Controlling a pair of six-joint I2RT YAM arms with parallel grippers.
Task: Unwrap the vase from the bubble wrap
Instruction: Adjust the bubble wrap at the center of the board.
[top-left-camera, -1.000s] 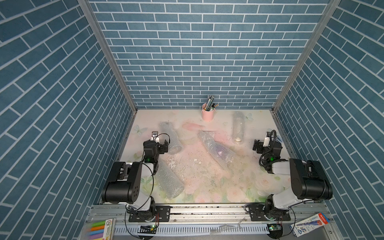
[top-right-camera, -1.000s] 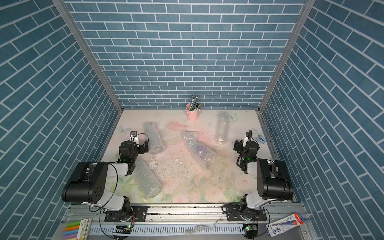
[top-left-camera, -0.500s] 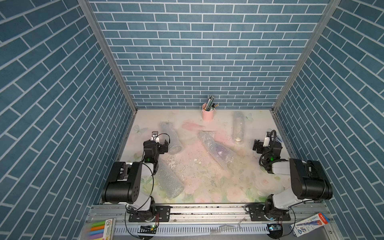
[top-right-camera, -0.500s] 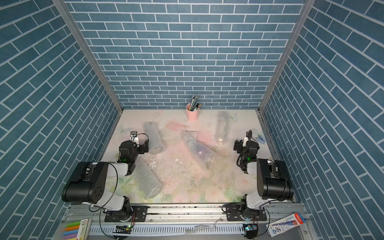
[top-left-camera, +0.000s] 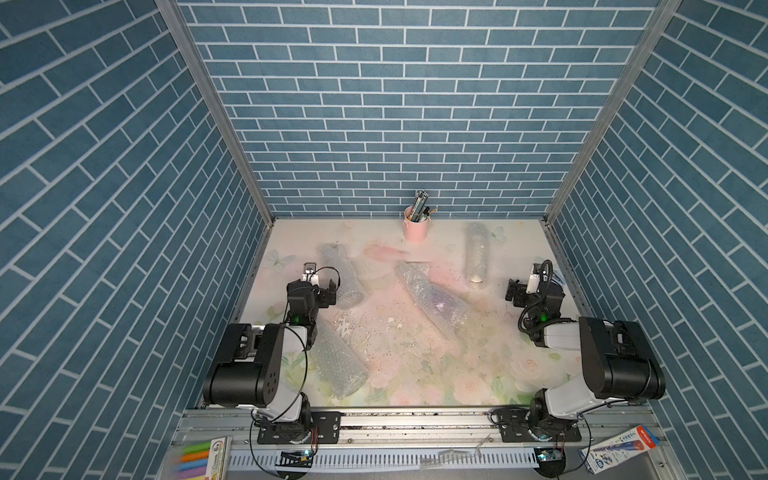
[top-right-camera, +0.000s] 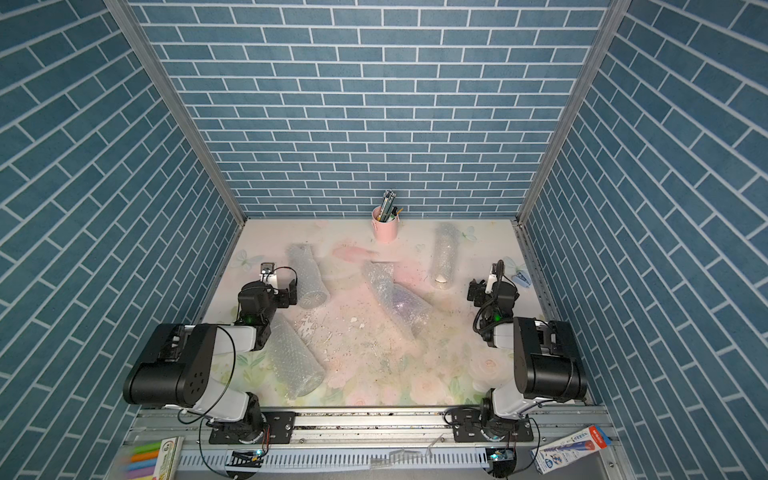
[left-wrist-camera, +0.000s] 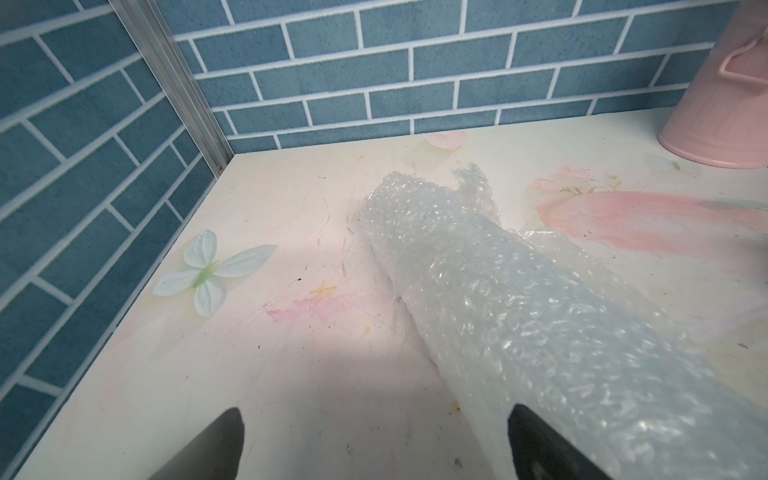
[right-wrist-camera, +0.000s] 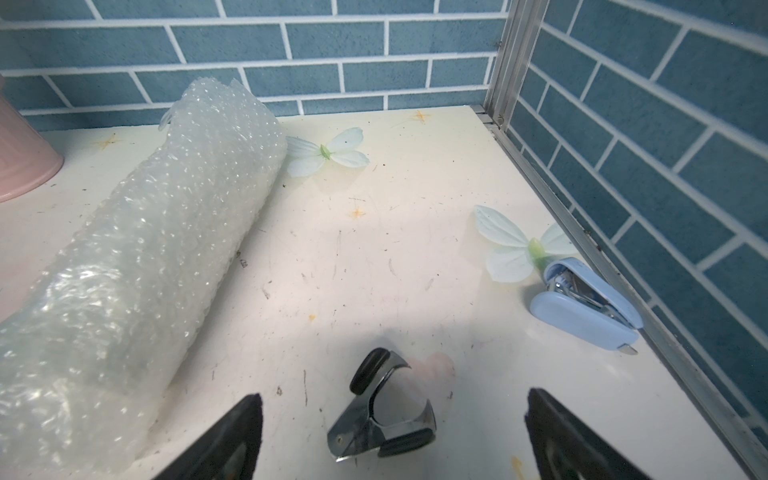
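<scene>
At the near edge of the desk (top-left-camera: 415, 386), a bubble wrap roll (top-left-camera: 338, 365) lies beside the left arm's base, still fully rolled. Further in, the left jaws stand wide open and hold nothing. In the left wrist view one finger sits right beside a second roll (left-wrist-camera: 519, 311), but I cannot confirm contact. The right jaws are equally wide and empty, poised above a staple remover (right-wrist-camera: 380, 409), with a blue stapler (right-wrist-camera: 582, 307) near the side wall. Mid-desk, a third roll (top-left-camera: 415, 282) shows a purplish mass (top-left-camera: 442, 301) inside. I judge this to be the wrapped vase, not yet opened. Farthest back, a fourth roll (top-left-camera: 477, 255) with a pale end lies near the pink pen pot (top-left-camera: 415, 228). Assessment: no wrap is undone and nothing is gripped, so the whole task remains.
</scene>
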